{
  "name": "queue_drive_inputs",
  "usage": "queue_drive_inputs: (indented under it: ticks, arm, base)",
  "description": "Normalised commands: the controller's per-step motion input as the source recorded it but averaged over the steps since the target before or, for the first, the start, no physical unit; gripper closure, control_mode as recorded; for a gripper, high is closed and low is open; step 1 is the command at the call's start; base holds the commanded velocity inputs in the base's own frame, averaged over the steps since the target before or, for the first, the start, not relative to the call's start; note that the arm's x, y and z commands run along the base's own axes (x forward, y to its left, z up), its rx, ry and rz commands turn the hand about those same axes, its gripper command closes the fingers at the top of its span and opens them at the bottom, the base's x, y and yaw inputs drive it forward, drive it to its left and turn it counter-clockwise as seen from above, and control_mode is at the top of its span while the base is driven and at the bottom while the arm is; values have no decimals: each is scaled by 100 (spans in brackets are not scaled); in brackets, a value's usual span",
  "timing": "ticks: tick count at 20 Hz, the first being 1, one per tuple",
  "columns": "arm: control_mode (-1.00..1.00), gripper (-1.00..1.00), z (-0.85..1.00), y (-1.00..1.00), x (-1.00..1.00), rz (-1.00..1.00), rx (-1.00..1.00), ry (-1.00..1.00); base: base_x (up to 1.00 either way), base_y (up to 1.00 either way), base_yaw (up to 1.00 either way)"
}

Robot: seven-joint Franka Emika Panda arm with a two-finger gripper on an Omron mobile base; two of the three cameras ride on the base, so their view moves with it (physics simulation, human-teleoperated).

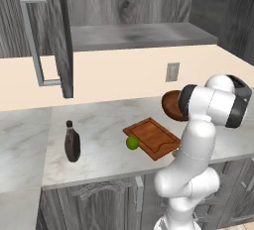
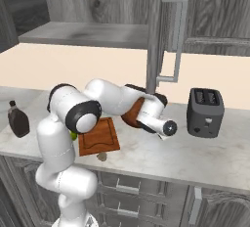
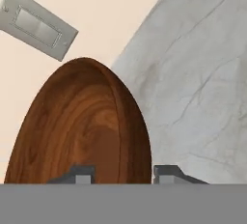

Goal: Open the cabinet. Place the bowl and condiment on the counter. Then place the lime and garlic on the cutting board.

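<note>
Claw astride the wooden bowl's rim, by the cutting board

Marbled white-grey stone worktop (image 1: 104, 125); on it the flat, grooved reddish-brown cutting board (image 1: 151, 137). Behind the board, the glossy round wood-grain bowl (image 3: 82, 126), its rim between the parted claw (image 3: 120, 174) fingers. At the board's left edge, the small green lime (image 1: 132, 143).

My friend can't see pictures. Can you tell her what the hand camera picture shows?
A shiny reddish-brown wooden bowl, tipped on its side, sits right between the robot gripper's two dark fingertips. Behind it is a white-grey marbled counter and a cream wall with a grey light switch.
</note>
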Motion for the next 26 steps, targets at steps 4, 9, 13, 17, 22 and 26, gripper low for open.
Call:
queue_drive_inputs:
  ticks: [4,9,13,17,22,26]
  arm:
    - [-100,-100,81,3,-59,-1,7,-26]
    - [-100,-100,97,17,-89,-2,0,-16]
    - [-100,-100,100,56,-100,-5,0,-10]
    - [-100,-100,100,94,-94,2,-7,-3]
    - [-100,-100,100,81,-63,3,-10,1]
    - [-100,-100,100,41,-33,0,-15,21]
  base:
    - [0,0,0]
    - [0,0,0]
    - [0,0,0]
    - [0,0,0]
    - [0,0,0]
    - [0,0,0]
